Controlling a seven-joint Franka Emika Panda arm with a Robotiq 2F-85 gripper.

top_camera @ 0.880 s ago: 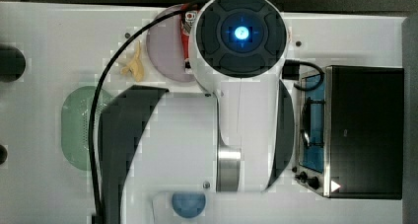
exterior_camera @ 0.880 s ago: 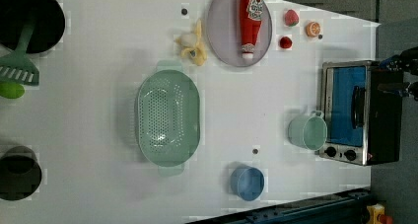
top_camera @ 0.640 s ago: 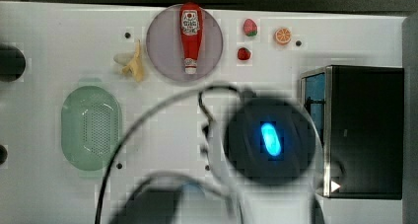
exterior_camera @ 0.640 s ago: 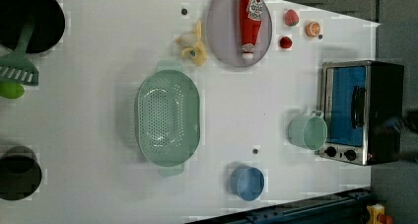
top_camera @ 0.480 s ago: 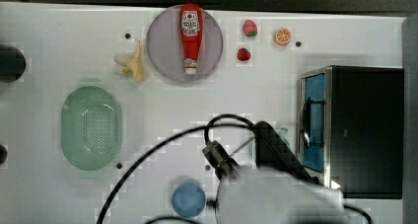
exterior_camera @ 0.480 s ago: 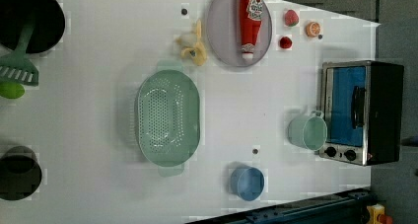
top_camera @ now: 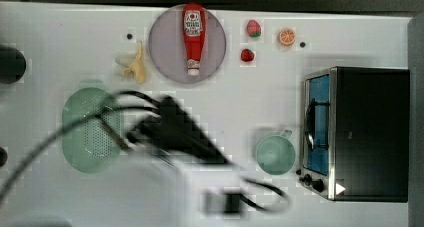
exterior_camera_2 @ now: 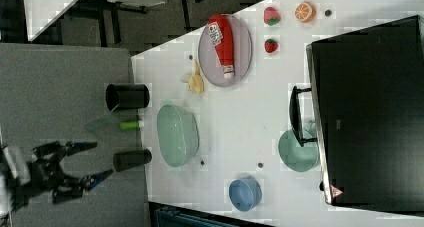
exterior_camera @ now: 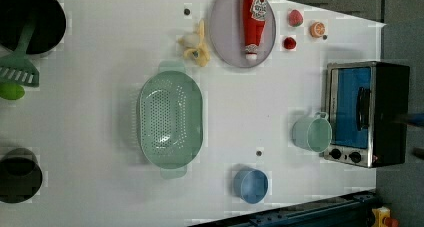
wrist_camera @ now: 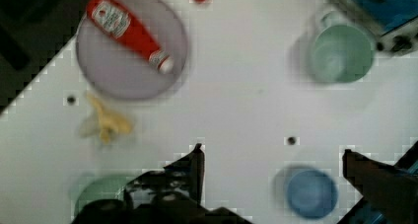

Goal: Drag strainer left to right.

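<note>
The strainer (top_camera: 92,129) is a pale mint-green oval colander with small holes, resting on the white table at the top view's left; it also appears in the left view (exterior_camera: 170,119) and the right view (exterior_camera_2: 177,135). My arm (top_camera: 175,129) is a blurred dark shape just right of the strainer, with cables trailing over it. In the wrist view my gripper (wrist_camera: 272,152) hangs open high above the table, nothing between its fingers, with the strainer's edge (wrist_camera: 96,192) off to one side. The right view shows the gripper (exterior_camera_2: 90,163) open, away from the strainer.
A grey-lilac plate (top_camera: 170,52) holds a ketchup bottle (top_camera: 192,37), with a banana peel (top_camera: 135,67) beside it. A green cup (top_camera: 275,154) stands by the toaster oven (top_camera: 360,132). A blue bowl (exterior_camera: 250,185) sits near the table's edge. Black pots (exterior_camera: 30,17) stand beyond the strainer.
My arm has swung from near the plate toward the strainer in the top view. The strainer has not moved.
</note>
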